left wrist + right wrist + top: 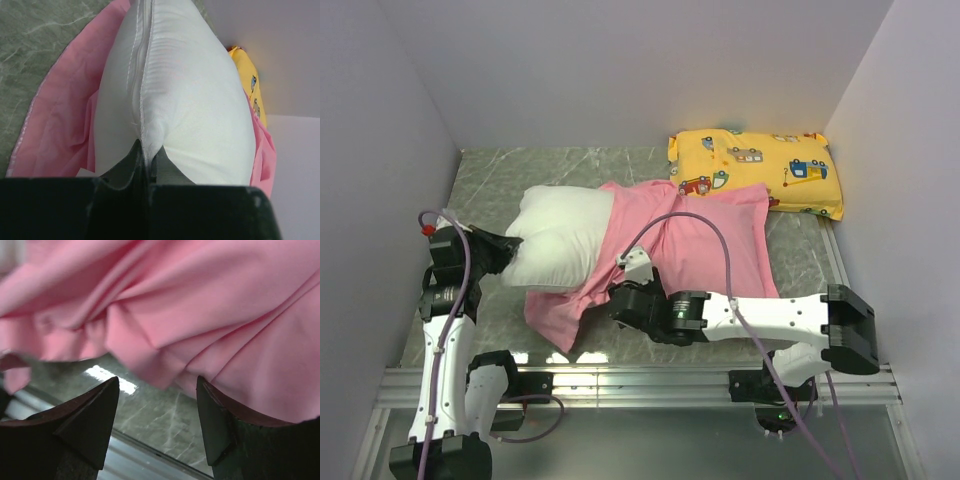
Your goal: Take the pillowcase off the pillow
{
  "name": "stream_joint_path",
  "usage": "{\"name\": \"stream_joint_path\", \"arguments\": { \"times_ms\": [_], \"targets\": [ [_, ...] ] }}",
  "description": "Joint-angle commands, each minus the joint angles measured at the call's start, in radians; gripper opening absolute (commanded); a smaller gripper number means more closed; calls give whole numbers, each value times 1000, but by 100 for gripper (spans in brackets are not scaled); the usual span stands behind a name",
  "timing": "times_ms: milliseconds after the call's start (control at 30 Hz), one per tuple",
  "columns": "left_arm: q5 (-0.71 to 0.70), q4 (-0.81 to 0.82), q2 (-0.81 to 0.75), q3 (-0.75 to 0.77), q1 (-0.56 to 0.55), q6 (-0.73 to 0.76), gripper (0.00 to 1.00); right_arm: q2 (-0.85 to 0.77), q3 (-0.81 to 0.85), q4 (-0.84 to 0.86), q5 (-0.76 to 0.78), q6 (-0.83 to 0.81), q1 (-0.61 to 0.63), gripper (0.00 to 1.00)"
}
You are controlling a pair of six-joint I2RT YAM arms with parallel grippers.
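"Top external view first: where did the pillowcase lie?" asked Ana.

"Bunched over the far half of the pillow, directly ahead of the right tool, with its loose edge draped onto the tabletop beside that tool. The pillow's bare white end stuck out toward the left tool."

"And the tools themselves?"

"The left tool was pinched narrow on the pillow's seamed corner. The right tool stood wide, holding nothing. Pink folds hung just beyond its fingertips, not between them."

"So which step was it?"

"Mid-strip, I judged. Roughly half the pillow was out, and the right tool had no grip. Next it needed to push forward into the folds, close on cloth alone, and draw away from the left tool while that one anchored the pillow. The yellow pillow lay well beyond both."
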Motion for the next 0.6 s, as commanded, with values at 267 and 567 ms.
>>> {"name": "stream_joint_path", "arguments": {
  "times_ms": [267, 567],
  "targets": [
    [-38, 52, -31, 122, 6, 50, 0, 103, 140, 1, 257, -12, -17, 5],
    [-135, -8, 12, 298, 6, 119, 0, -231, 541, -333, 371, -182, -34, 0]
  ]
}}
